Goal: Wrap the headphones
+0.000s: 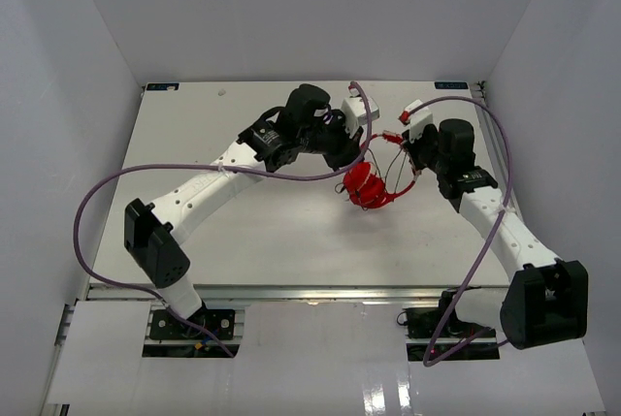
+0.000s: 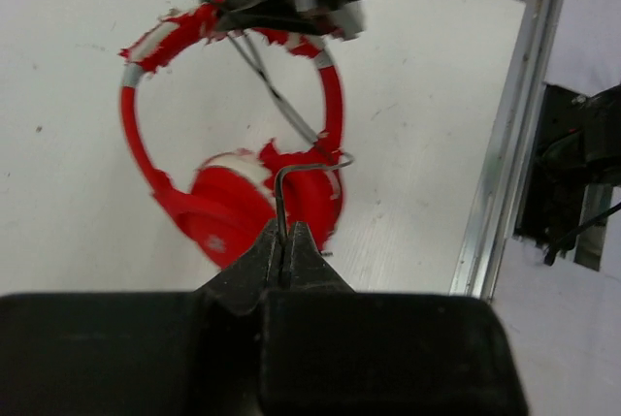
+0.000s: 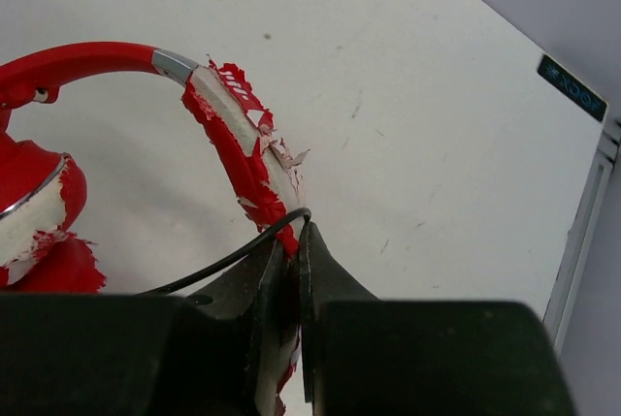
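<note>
The red headphones (image 1: 369, 186) with peeling white patches hang above the table between my two grippers. My right gripper (image 3: 294, 234) is shut on the top of the headband (image 3: 233, 135), with the ear cups (image 3: 34, 212) hanging to the left. The thin dark cord (image 3: 218, 263) loops over that gripper's fingertips. My left gripper (image 2: 283, 234) is shut on the cord (image 2: 279, 193) just in front of an ear cup (image 2: 228, 208). The cord bends up from there toward the right gripper (image 2: 281, 4) at the band. In the top view the left gripper (image 1: 351, 157) and the right gripper (image 1: 409, 147) are close together.
Thick purple cables (image 1: 97, 203) loop from both arms. The white table (image 1: 243, 232) is walled on the left, back and right. Its metal edge rail (image 2: 505, 144) lies right of the headphones in the left wrist view.
</note>
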Motion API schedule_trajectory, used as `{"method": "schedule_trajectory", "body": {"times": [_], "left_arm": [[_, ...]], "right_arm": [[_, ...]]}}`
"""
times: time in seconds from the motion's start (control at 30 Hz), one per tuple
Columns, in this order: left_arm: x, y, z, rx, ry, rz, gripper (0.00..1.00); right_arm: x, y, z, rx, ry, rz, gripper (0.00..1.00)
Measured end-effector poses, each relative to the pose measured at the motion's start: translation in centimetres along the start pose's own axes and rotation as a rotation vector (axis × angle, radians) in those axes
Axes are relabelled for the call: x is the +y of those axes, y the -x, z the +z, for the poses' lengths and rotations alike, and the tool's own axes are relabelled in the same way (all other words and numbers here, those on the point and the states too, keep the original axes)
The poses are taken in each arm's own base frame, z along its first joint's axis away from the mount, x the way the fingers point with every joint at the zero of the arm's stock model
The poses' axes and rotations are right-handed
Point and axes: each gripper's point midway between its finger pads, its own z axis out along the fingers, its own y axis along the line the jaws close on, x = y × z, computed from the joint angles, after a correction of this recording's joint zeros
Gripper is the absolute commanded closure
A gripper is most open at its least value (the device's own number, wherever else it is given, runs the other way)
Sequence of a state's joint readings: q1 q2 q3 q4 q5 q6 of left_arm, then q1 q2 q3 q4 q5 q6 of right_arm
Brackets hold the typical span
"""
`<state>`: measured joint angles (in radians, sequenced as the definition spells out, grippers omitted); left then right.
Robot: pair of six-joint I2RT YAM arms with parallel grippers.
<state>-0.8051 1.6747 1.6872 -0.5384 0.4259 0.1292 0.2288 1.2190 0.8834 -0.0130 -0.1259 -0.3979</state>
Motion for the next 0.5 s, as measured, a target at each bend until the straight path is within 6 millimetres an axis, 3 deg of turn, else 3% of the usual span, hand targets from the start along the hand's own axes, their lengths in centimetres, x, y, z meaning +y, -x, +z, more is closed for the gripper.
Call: {"method": "schedule_trajectory", "body": {"times": [0.3,0.5], "left_arm": [[6.8,-5.3,0.0,0.132,0.103,-0.038,1.0],[7.3,-10.6,-0.6,0.154,0.091,-0.072,1.0]], "right_arm": [[5.0,0.8,-2.1,-0.095,0.294,-0.137,0.92],[5.5,2.2,-3.4,-0.137,0.416,0.039,0.92]]}}
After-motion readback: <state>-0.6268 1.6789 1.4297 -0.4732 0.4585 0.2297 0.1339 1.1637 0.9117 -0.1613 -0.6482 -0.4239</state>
